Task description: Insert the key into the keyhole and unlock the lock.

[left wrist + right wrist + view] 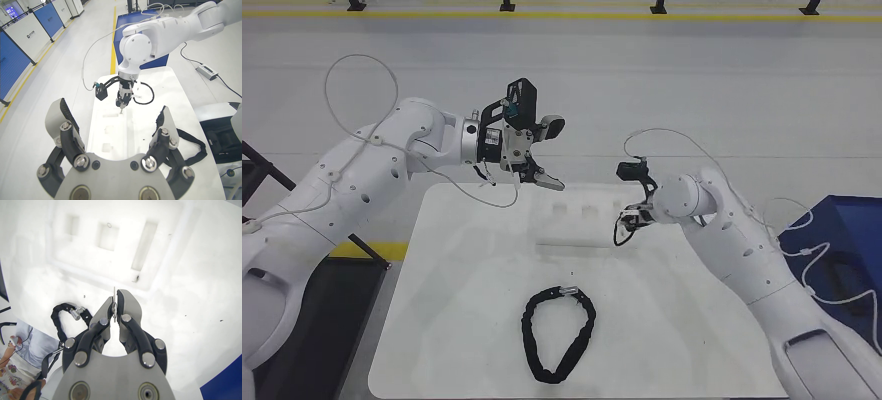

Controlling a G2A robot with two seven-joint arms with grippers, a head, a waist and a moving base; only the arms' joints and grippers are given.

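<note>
A black fabric-covered chain lock [557, 335] lies in a loop on the white table [442, 300], its metal cylinder [567, 292] at the far end of the loop. The cylinder [75, 313] shows its round end face in the right wrist view. My right gripper [114, 296] is shut on a thin metal key [114, 291] with a ring, blade pointing down over the foam tray [164, 262]. From above, this gripper [625, 225] hangs at the tray's right end. My left gripper [552, 154] hovers open and empty above the table's far left edge, fingers [66, 111] spread wide.
The white foam tray [577, 225] has three shallow rectangular pockets and sits beyond the lock. A blue cabinet [842, 215] stands right of the table. A power brick with its cable [207, 71] lies on the floor. Cables loop off both arms.
</note>
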